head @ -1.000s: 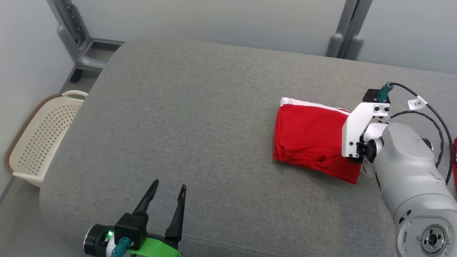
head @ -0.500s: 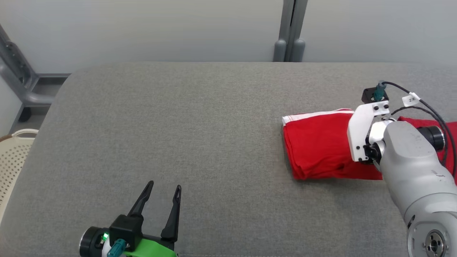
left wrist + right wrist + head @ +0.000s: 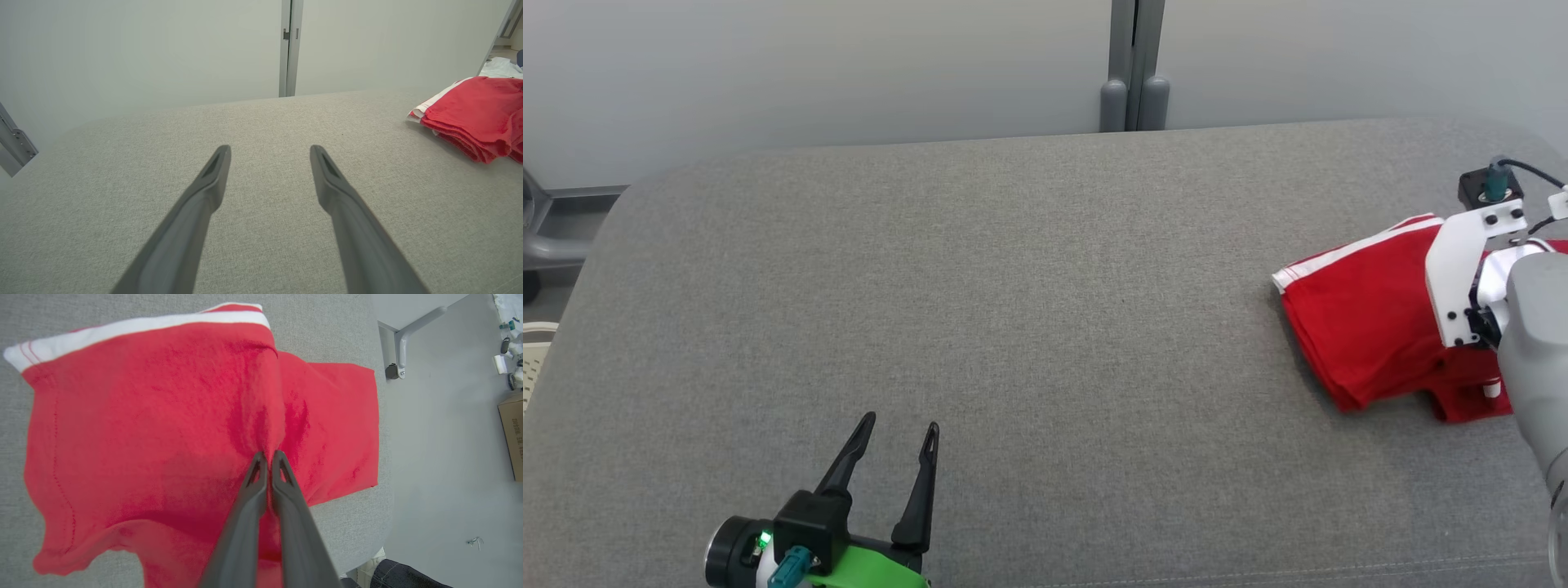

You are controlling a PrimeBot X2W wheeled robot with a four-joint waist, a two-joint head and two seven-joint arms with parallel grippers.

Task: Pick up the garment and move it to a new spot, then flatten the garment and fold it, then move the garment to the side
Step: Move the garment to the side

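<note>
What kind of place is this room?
Probably a test room or lab, not a home: the red garment lies on a large grey padded surface, plain pale panel walls with a metal post stand behind, and a cardboard box sits on the bare floor.

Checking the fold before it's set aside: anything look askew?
Yes. The red garment puckers into a ridge where the right gripper pinches it: an uneven fold.
</note>
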